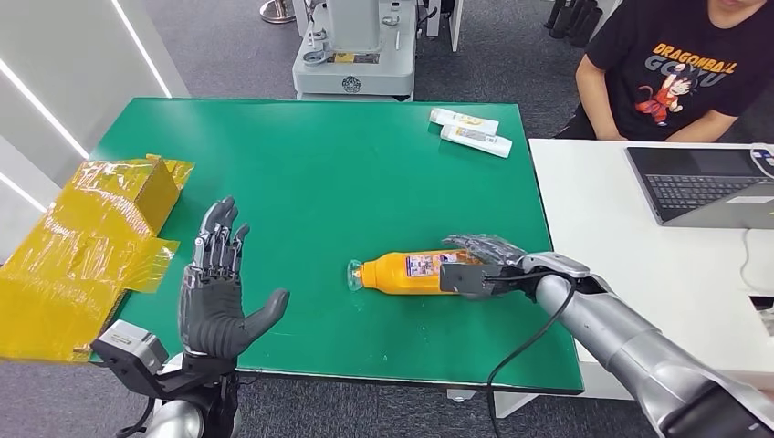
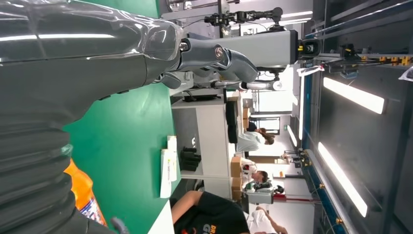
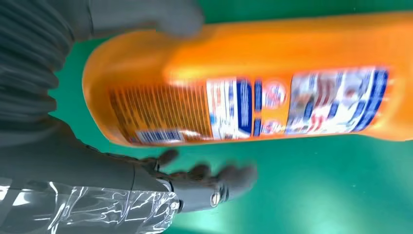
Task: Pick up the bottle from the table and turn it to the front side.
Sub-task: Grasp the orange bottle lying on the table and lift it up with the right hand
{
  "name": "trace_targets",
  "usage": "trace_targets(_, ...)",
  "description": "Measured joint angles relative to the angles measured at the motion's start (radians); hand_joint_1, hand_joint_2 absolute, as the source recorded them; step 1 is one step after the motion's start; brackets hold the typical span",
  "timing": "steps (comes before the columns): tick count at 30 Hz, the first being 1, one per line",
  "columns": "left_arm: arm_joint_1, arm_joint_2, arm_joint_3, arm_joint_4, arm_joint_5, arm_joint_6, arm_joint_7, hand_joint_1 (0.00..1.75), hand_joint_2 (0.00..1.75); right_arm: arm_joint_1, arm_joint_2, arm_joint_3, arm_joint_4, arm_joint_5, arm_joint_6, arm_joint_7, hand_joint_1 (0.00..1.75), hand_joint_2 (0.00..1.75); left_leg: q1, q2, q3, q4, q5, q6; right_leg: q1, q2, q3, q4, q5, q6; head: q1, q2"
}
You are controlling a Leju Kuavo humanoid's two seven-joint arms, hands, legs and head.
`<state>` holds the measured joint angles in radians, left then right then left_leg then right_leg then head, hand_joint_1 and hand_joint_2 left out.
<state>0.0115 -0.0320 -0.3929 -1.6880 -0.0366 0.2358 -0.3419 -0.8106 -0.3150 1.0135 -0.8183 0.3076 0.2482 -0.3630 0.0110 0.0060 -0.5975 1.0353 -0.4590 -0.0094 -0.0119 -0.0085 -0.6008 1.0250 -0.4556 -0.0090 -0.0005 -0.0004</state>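
Bottle (image 1: 402, 272), orange with a picture label, lies on its side on the green table (image 1: 347, 173), low and a bit right of the middle in the head view. The right hand (image 1: 479, 260) is around its bottom end, but I cannot tell if it grips. The left hand (image 1: 217, 287) is at the lower left, fingers spread, holding nothing.

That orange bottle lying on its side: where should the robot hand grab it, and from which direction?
Probably around the wide labelled body near the base. The orange bottle lies flat, cap pointing to the robot's left, base toward the right robot hand, which is already at that end. Coming in from the right, fingers over the top, suits its rounded shape.
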Motion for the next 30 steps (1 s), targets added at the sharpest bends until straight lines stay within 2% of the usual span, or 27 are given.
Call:
trace_targets(4,0.0,0.0,0.0,0.0,0.0,0.001,0.0,0.0,1.75,-0.004,0.002,-0.008,0.004,-0.002,0.0,-0.006,1.73,1.75,0.0,0.0,0.0,0.0,0.0,0.0,0.0,0.0,0.0,0.0,0.0,0.0,0.0,0.0)
trace_targets(6,0.001,0.0,0.0,0.0,-0.001,0.001,0.0,0.0,1.75,-0.007,0.003,-0.012,0.005,-0.002,-0.001,-0.014,1.75,1.75,0.0,0.0,0.0,0.0,0.0,0.0,0.0,0.0,0.0,0.0,0.0,0.0,0.0,0.0)
trace_targets(14,0.01,0.0,0.0,0.0,-0.004,0.011,0.001,0.0,1.75,-0.001,0.004,-0.033,0.004,-0.011,-0.016,-0.047,1.75,1.75,0.0,0.0,0.0,0.0,0.0,0.0,0.0,0.0,0.0,0.0,0.0,0.0,0.0,0.0)
trace_targets(18,0.023,0.0,0.0,0.0,-0.004,0.021,0.0,0.0,1.75,0.003,0.004,-0.05,-0.002,-0.018,-0.018,-0.053,1.52,1.75,0.0,0.0,0.0,0.0,0.0,0.0,0.0,0.0,0.0,0.0,0.0,0.0,0.0,0.0)
trace_targets(19,0.025,0.0,0.0,0.0,-0.004,0.023,0.0,0.0,1.75,0.004,0.004,-0.053,-0.004,-0.019,-0.018,-0.053,1.52,1.75,0.0,0.0,0.0,0.0,0.0,0.0,0.0,0.0,0.0,0.0,0.0,0.0,0.0,0.0)
trace_targets(23,0.035,0.0,0.0,0.0,-0.004,0.026,-0.001,0.0,1.75,0.006,0.004,-0.064,-0.009,-0.019,-0.02,-0.053,0.0,1.75,0.0,0.0,0.0,0.0,0.0,0.0,0.0,0.0,0.0,0.0,0.0,0.0,0.0,0.0)
trace_targets(30,0.039,0.0,0.0,0.0,-0.002,0.03,-0.006,0.0,1.75,0.008,0.008,-0.067,-0.013,-0.012,-0.031,-0.035,0.0,1.75,0.0,0.0,0.0,0.0,0.0,0.0,0.0,0.0,0.0,0.0,0.0,0.0,0.0,0.0)
